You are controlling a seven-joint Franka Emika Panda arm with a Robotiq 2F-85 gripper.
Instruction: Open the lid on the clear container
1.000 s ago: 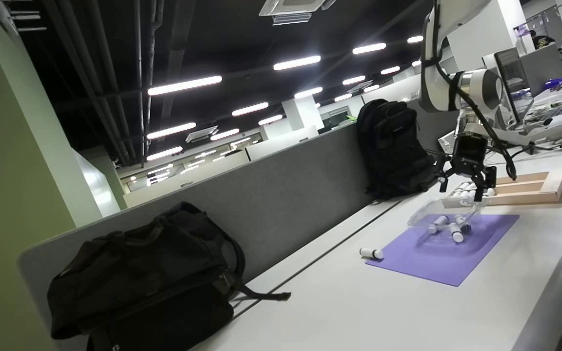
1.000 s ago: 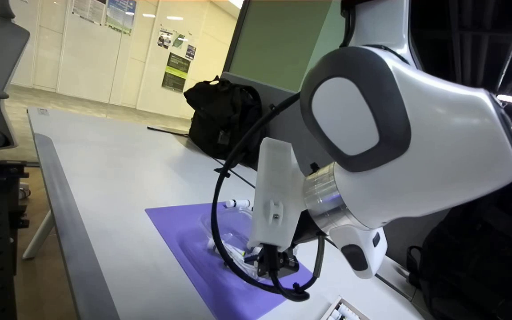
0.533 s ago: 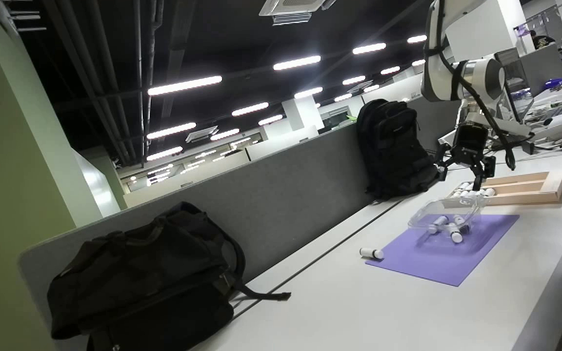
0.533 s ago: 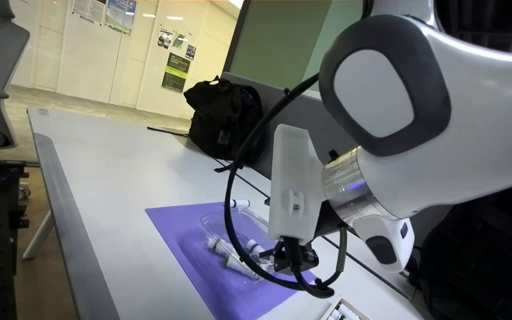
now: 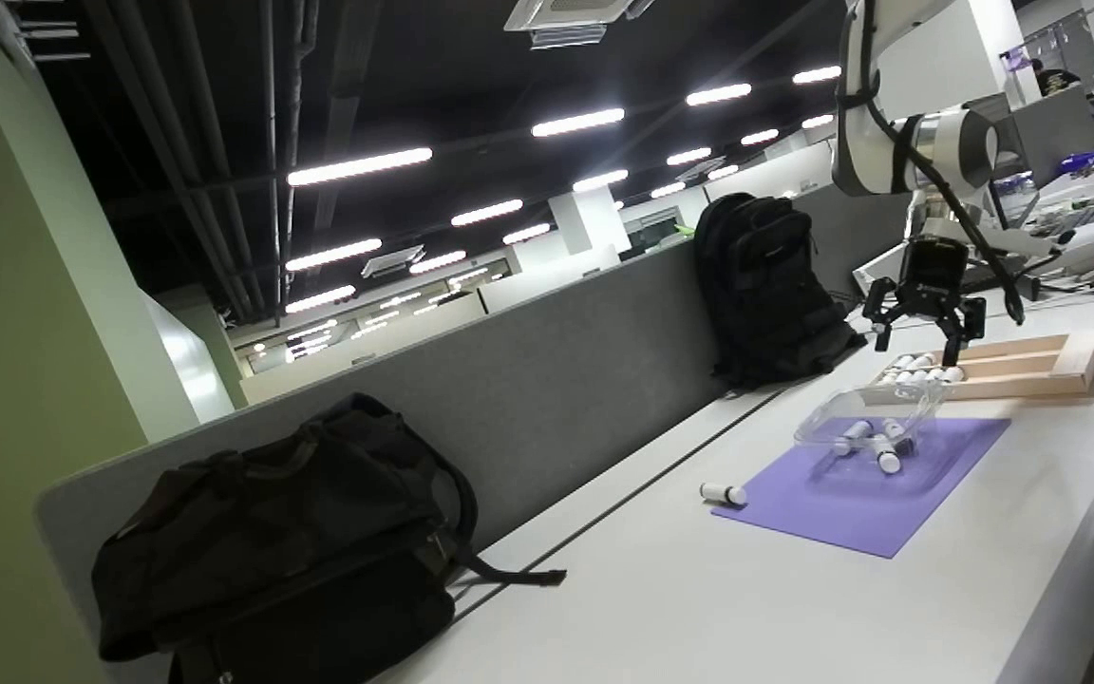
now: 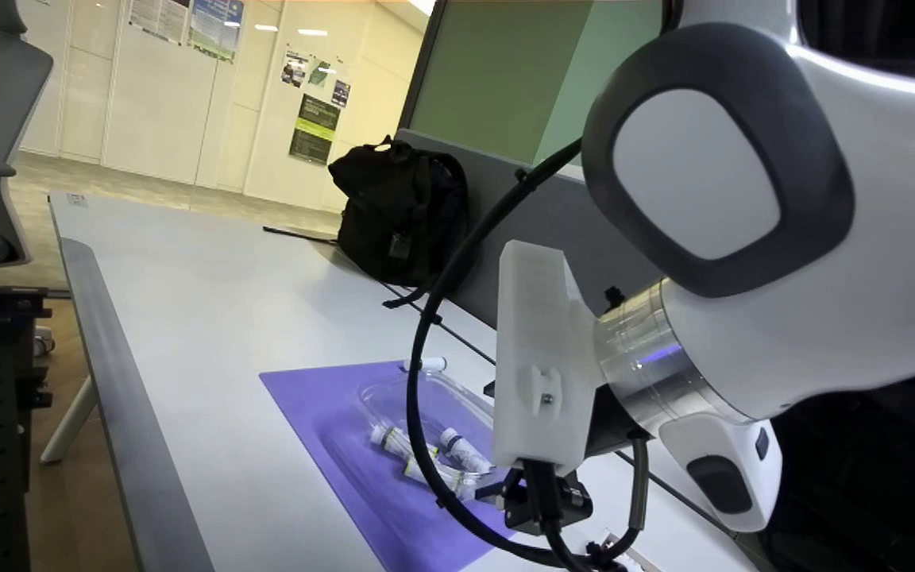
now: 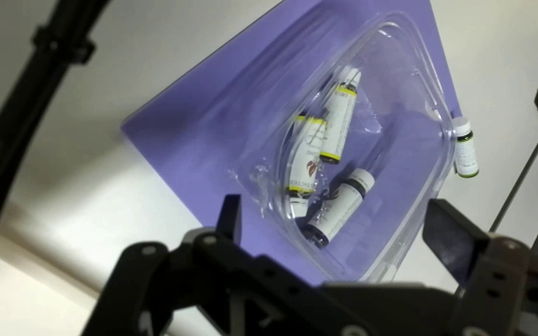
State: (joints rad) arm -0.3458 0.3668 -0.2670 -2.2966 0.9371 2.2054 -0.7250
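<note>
Clear container (image 7: 414,144): It is sitting on the purple mat (image 5: 860,524), and three bottles (image 7: 339,123) are showing through its plastic.
Lid: The see-through walls are blending together, so I cannot tell how it is lying.
Bottles inside: In the wrist view they are lying on their sides, at 11, 9 and 7 o'clock from the container's middle.
Loose bottle (image 7: 466,151): It is lying on its side at the mat's edge, outside the container, at 3 o'clock in the wrist view.
Gripper (image 5: 916,351): It is hanging higher than the container, at 1 o'clock from it in an exterior view. Its fingers (image 7: 456,240) are standing wide apart; in the wrist view they are framing the container at 8 o'clock and between 4 and 5 o'clock.
Arm (image 6: 862,294): White and grey, it is filling the 2 o'clock side of an exterior view, and a black cable (image 6: 413,397) is looping down in front of the container.
Wooden box (image 5: 1077,366): It is resting on the table (image 5: 699,589) at 2 o'clock from the container in an exterior view, and more white bottles (image 5: 913,375) are lying at its 9 o'clock end.
Backpack (image 5: 765,285): Black, it is standing beside the grey partition (image 5: 604,342) at 11 o'clock from the container in an exterior view.
</note>
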